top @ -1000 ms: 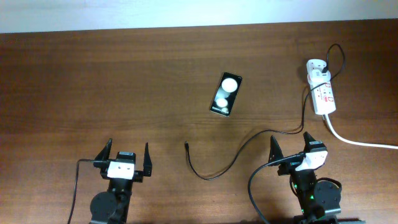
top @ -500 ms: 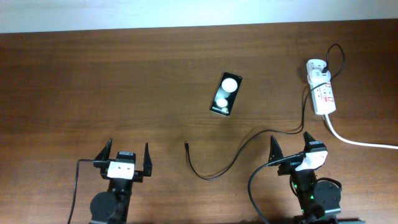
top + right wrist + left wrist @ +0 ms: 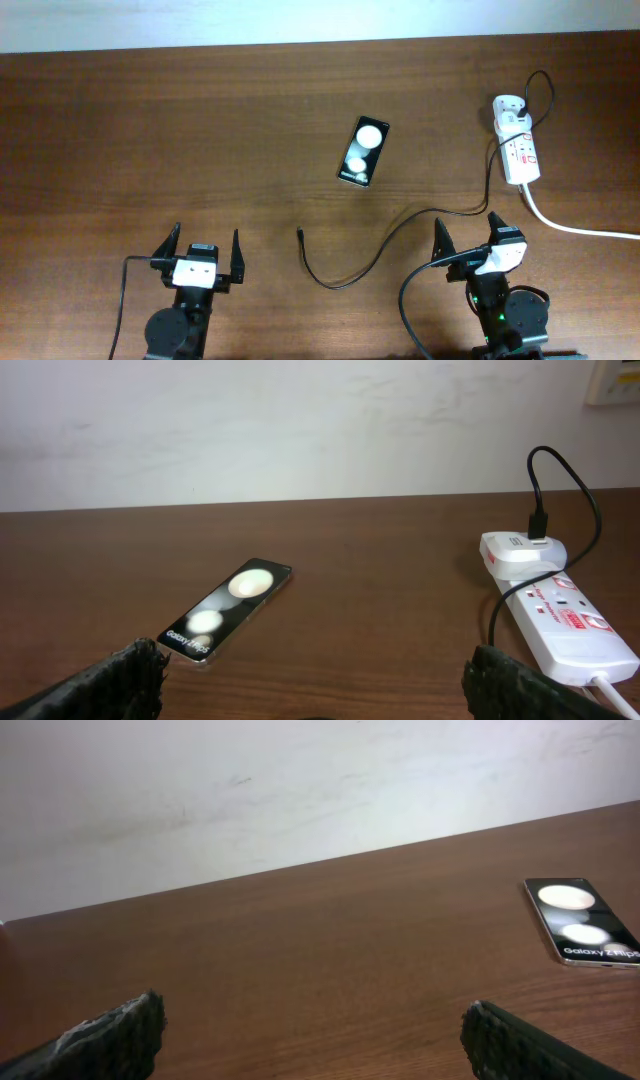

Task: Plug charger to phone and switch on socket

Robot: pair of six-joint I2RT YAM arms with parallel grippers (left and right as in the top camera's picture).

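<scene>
left end effector (image 3: 206, 240) and right end effector (image 3: 465, 225) both stand wide, empty. the charger (image 3: 338, 286) lies limp and light on the surface (image 3: 150, 130) between them. i would pinch its stiff plug tip (image 3: 300, 235), not far from the phone (image 3: 364, 151).

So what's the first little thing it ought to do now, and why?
Probably the left claw should reach toward the small black plug tip of the thin black cable. Both claws are open and empty; the tip lies loose on the brown wooden table, apart from the black rectangular phone, nearer the left claw than the right claw.
</scene>
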